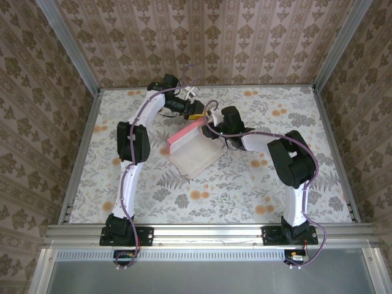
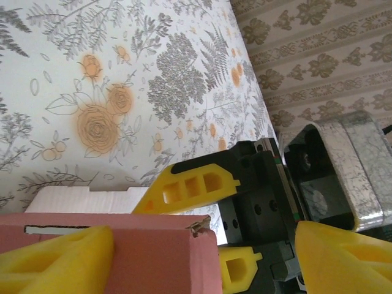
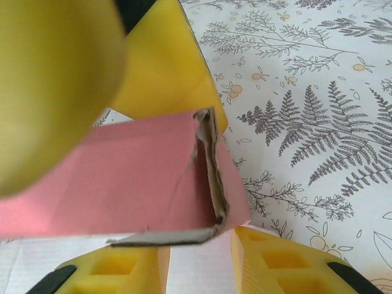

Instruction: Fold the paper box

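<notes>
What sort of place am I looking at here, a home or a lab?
Probably a robot test cell dressed like a home: wallpapered walls in aluminium framing, a floral-covered table, and two robot arms bolted at its near edge.

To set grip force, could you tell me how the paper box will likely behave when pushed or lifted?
The paper box is probably light and floppy: thin card, its raised pink wall frayed and hollow at the end. A push would likely slide or crease it, since its base lies flat.
</notes>
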`<state>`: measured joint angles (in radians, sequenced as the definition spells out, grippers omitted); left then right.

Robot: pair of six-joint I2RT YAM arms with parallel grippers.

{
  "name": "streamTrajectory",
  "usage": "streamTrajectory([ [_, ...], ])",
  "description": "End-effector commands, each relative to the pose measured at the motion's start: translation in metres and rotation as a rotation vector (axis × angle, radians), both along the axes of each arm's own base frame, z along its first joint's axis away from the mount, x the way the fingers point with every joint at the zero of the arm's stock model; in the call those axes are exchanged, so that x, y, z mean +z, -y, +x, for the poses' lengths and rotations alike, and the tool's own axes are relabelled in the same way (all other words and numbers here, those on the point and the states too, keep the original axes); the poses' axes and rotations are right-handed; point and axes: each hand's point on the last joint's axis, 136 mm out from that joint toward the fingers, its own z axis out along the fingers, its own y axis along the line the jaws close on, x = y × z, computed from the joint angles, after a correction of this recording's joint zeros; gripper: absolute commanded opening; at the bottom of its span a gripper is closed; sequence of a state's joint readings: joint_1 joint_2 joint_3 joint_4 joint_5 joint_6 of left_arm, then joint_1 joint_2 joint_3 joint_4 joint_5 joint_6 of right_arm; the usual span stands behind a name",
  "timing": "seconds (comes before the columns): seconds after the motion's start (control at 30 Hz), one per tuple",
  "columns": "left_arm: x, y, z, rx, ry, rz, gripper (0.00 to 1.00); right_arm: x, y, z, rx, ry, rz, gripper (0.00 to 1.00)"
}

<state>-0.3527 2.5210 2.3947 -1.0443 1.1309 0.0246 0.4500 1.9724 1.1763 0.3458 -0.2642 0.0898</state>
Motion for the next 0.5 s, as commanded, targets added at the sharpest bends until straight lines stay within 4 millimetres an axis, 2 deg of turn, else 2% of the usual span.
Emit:
streamTrajectory([
  [0.0, -0.012, -0.009, 0.012, 0.049, 0.026, 0.1, 0.82, 0.009, 0.0, 0.004, -0.04, 0.007, 0.018, 0.34],
  [0.1, -0.008, -0.018, 0.021, 0.092, 0.083, 0.162, 0.82, 0.001, 0.005, -0.008, -0.061, -0.052, 0.032, 0.34],
  [0.23, 0.011, -0.026, 0.029, 0.143, 0.158, 0.189, 0.82, -0.014, 0.011, -0.023, -0.085, -0.124, 0.039, 0.34],
  [0.47, 0.026, -0.036, 0.026, 0.183, 0.209, 0.247, 0.82, -0.029, 0.014, -0.049, -0.093, -0.206, 0.073, 0.34],
])
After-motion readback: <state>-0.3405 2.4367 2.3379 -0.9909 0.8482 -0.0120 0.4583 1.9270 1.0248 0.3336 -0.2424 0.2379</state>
